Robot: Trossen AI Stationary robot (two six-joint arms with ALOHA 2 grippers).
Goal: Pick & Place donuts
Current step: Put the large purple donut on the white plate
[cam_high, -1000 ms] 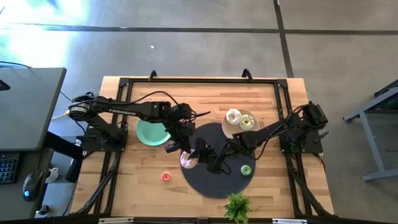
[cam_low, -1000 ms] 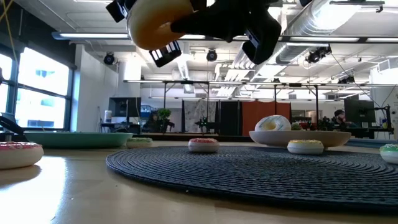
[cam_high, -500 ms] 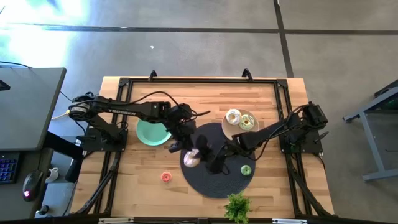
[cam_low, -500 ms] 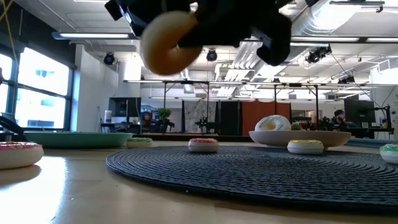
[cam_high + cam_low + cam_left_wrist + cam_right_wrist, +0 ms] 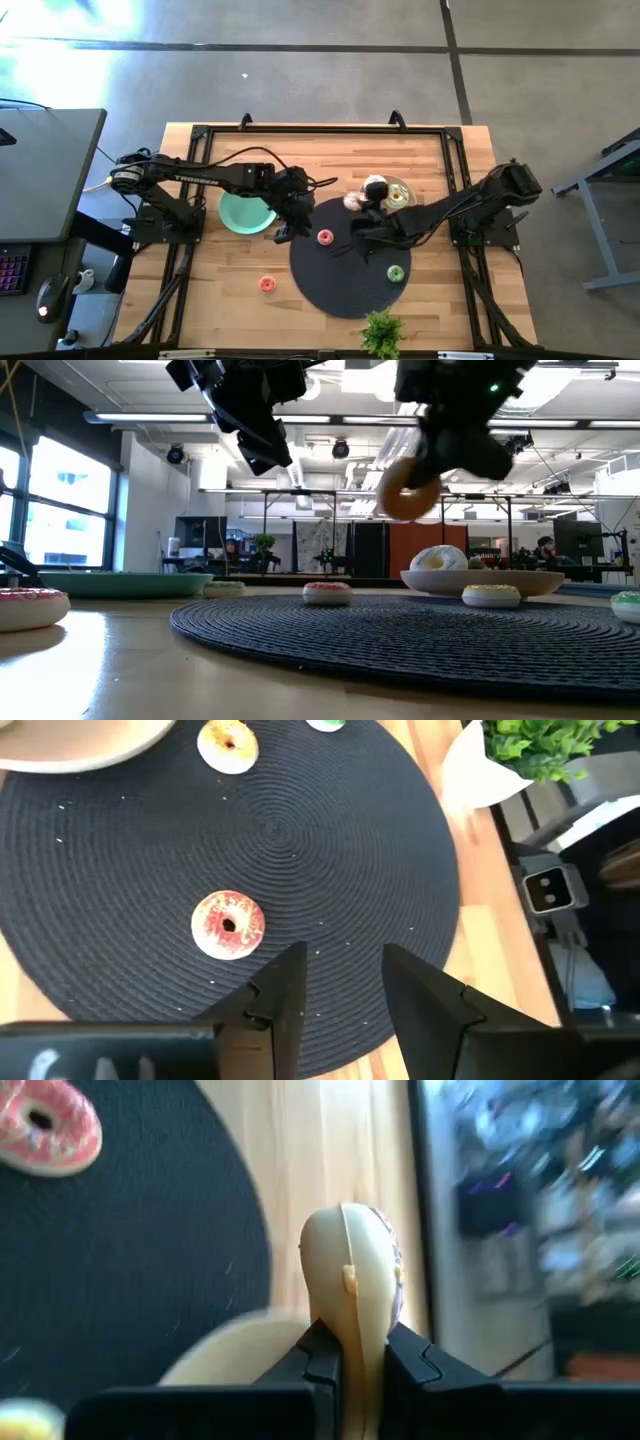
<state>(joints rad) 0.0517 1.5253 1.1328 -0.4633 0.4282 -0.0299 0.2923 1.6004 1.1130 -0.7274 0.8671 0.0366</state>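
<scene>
My right gripper (image 5: 357, 208) is shut on a cream donut with pale pink frosting (image 5: 352, 201), above the black mat's far edge beside the beige plate (image 5: 404, 186); it also shows in the low view (image 5: 408, 490). My left gripper (image 5: 283, 232) is open and empty over the mat's left edge. A red-frosted donut (image 5: 324, 237) and a green one (image 5: 396, 272) lie flat on the mat (image 5: 350, 285). A pink donut (image 5: 267, 284) lies on the wood. A white donut (image 5: 376, 185) and a greenish one (image 5: 397, 199) lie on the beige plate. My right gripper pinches the donut's ring (image 5: 352, 1315) between its two fingers, one on each flat face. The donut stands on edge and sticks out past the fingertips (image 5: 318, 1352). It is lifted clear, hanging tilted below the gripper in the low view.
A mint green plate (image 5: 240, 212) lies at the left of the mat, behind my left gripper. A small green plant (image 5: 380, 333) stands at the table's near edge. A yellow-frosted donut (image 5: 228, 744) lies on the mat near the beige plate. Bare wood lies near left.
My right gripper has carried the donut from over the mat's left part, close by my left gripper, toward the table's far right edge, up to the beige plate. The red-frosted donut on the mat, covered before by the arms, now shows.
</scene>
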